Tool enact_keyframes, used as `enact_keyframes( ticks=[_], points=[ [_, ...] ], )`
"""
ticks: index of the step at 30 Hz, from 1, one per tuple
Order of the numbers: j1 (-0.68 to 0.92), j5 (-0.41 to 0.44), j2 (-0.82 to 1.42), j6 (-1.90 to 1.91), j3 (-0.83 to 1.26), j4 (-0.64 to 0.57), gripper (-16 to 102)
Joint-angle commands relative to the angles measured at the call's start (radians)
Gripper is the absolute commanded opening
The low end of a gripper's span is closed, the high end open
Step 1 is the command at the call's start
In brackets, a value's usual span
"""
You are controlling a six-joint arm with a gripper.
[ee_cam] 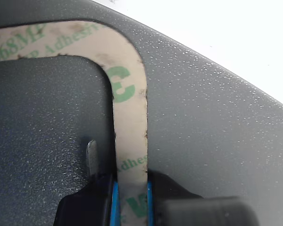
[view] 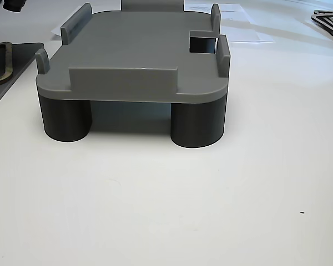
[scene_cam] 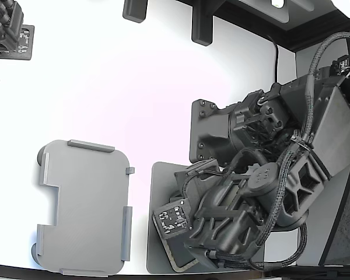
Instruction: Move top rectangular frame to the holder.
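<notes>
The beige-tan rectangular frame (ee_cam: 130, 117), with faint green print, lies against the dark grey mat (ee_cam: 212, 122). My gripper (ee_cam: 131, 200) stands over one side strip, with a blue-padded finger (ee_cam: 112, 202) pressed against each of its edges, shut on the strip. In the exterior view the gripper (scene_cam: 184, 254) is low over the mat (scene_cam: 158, 192) at the bottom middle, and only a corner of the frame (scene_cam: 176, 267) shows under it. The light grey holder (scene_cam: 84, 207) with raised edge tabs stands to the exterior view's left, with nothing on it. It also shows in the other view (view: 139, 50), raised on dark round legs.
A second dark arm (scene_cam: 6, 29) sits at the exterior view's top left. Dark brackets (scene_cam: 201, 26) stand at the table's far edge. My arm's bulk and cables (scene_cam: 280, 175) fill the exterior view's right. The other view shows a frame corner (view: 1, 64) at its left.
</notes>
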Motion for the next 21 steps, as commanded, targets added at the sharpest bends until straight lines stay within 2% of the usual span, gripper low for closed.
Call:
enact_keyframes(
  ticks=[1, 3, 8, 13, 17, 21],
  points=[
    [-0.018, 0.011, 0.006, 0.003, -0.012, 0.006, 4],
    [-0.018, 0.025, 0.000, 0.005, -0.037, 0.035, -10],
    [-0.025, 0.048, 0.017, 0.052, -0.179, 0.192, -10],
    [-0.021, 0.066, 0.156, 0.285, -0.356, 0.390, -10],
    [-0.023, 0.127, 0.258, 0.543, -0.453, 0.403, -1],
    [-0.023, 0.239, 0.199, 0.799, -0.503, 0.402, -10]
  ],
)
